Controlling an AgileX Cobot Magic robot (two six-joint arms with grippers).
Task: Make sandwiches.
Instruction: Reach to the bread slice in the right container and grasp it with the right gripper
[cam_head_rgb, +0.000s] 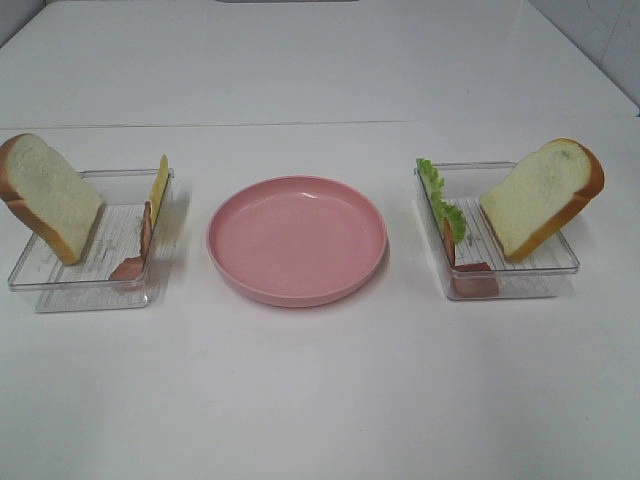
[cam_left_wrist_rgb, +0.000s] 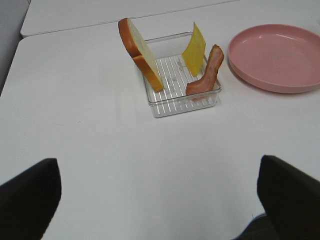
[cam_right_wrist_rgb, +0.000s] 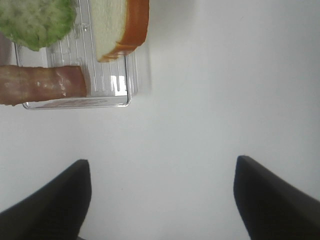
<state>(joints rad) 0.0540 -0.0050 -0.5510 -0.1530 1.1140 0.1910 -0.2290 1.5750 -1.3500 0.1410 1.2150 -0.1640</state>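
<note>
- Judging by the bare pink plate (cam_head_rgb: 297, 240), we have assembled nothing yet.
- Bread (cam_head_rgb: 45, 195), cheese (cam_head_rgb: 159, 187), bacon (cam_head_rgb: 140, 245) and lettuce (cam_head_rgb: 440, 200) wait in trays (cam_head_rgb: 90, 296) flanking it.
- Left gripper (cam_left_wrist_rgb: 157, 161) and right gripper (cam_right_wrist_rgb: 162, 161) gape empty.

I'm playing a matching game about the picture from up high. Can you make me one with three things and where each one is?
Things:
1. pink plate
2. cheese slice
3. lettuce

Places:
A. in the right-hand tray
B. in the left-hand tray
C. between those two trays

Pairs: 1-C, 2-B, 3-A
</note>
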